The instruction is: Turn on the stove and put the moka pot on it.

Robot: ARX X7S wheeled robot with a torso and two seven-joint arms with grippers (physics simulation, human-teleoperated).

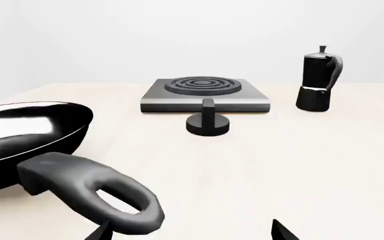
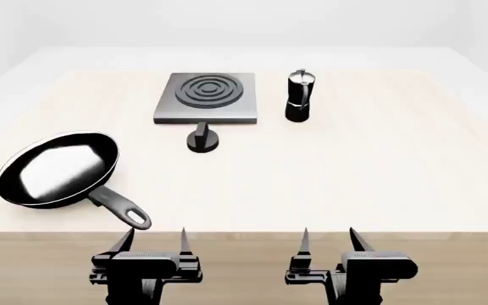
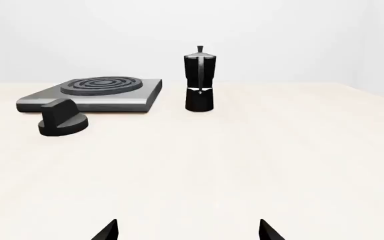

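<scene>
Moka pot (image 2: 300, 95) upright beside stove (image 2: 206, 96), black-bodied, silver-topped.

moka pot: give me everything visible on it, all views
The moka pot is small and faceted, with a black lower body, a thin bright band at the waist, a darker glossy upper part with a small lid knob, and a black side handle. It stands upright on the table, lid shut, just beside the stove but apart from it. Only the table touches it; both grippers are far off at the near edge.
</scene>
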